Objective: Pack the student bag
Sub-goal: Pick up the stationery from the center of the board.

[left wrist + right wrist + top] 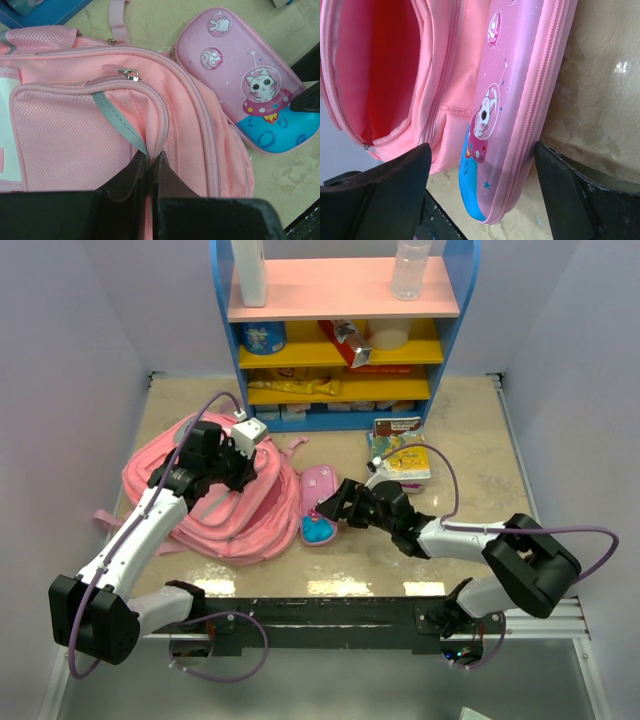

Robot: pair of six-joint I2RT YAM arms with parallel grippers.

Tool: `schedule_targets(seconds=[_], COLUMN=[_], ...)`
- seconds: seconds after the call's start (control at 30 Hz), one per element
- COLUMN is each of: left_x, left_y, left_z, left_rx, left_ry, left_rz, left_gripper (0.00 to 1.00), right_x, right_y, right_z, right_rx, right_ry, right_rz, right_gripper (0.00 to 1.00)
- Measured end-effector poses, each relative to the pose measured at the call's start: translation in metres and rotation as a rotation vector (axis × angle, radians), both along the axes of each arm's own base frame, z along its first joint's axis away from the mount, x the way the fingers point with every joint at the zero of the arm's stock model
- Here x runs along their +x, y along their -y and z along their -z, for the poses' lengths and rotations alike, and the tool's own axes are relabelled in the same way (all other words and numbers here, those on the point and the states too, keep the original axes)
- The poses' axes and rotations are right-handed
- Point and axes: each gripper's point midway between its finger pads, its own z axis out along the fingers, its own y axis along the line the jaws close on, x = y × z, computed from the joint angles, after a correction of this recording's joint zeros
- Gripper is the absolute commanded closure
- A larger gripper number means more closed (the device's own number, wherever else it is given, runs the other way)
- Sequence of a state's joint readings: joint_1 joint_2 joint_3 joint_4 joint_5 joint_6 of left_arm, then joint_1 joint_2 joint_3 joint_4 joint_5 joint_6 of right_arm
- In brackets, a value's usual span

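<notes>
As seen from above, bag [215,505] lay on the left half of desk [480,440], in front of shelf [340,340]; case [318,485] lay just beside its right edge. Left pincer [243,472] sat on the bag's upper part; right pincer [325,508] met the case from the right.

Left wrist: pincer clenched on the bag's pocket edge, at the grey zip strip [117,120].

Right wrist: pincer released, fingers [385,185] wide either side of the case, one by the bag's fabric, the other over bare desk. One bag compartment gaped open.
</notes>
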State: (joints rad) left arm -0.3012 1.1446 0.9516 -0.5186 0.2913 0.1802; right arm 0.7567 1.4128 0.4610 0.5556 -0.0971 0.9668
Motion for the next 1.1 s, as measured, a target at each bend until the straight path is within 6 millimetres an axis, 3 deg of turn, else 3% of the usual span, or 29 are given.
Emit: schedule_targets(seconds=[0.4,0.7,0.8,1.0,1.1], left_x=[0.001,0.002,0.003,0.002,0.0], left_y=[-0.002,-0.005,-0.007,-0.002,0.002], left_z=[0.0,0.001,0.001,0.0,-0.001], left_rx=[0.007,0.015,0.021,0.005,-0.014], left_ry=[0.002,0.004,0.007,0.004,-0.002], left_rz=[-0.008,-0.023,-0.027,-0.009,0.008], left_gripper=[1.0,1.0,1.0,1.0,1.0], right_x=[0.009,0.01,0.01,0.004,0.002], right_y=[-0.01,-0.018,-0.026,-0.054,-0.06], right_z=[-0.017,-0.01,-0.022,-0.065,-0.061], right_rx=[0.006,-0.01,0.0,0.053,0.044], right_ry=[0.046,0.041,0.066,0.152,0.149], right_rz=[-0.016,-0.032,-0.051,-0.119,-0.137], right_gripper=[0.15,0.15,0.14,0.14,0.14])
